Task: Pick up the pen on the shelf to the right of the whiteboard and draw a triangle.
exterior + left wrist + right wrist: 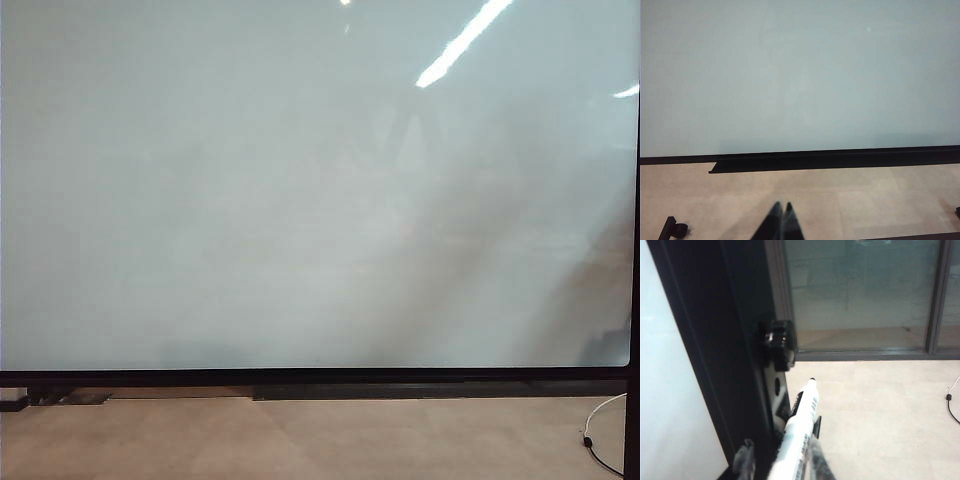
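My right gripper is partly open around the pen, a slim white marker with black lettering on its barrel and a black tip, beside the black frame at the edge of the whiteboard, a large glossy pale grey-white board. The pen lies between my blurred fingers, its tip pointing away from me, close to a small black bracket on the frame. My left gripper hangs over the beige floor in front of the whiteboard, its two dark tips pressed together with nothing between them. The exterior view shows a blank whiteboard and neither of my arms.
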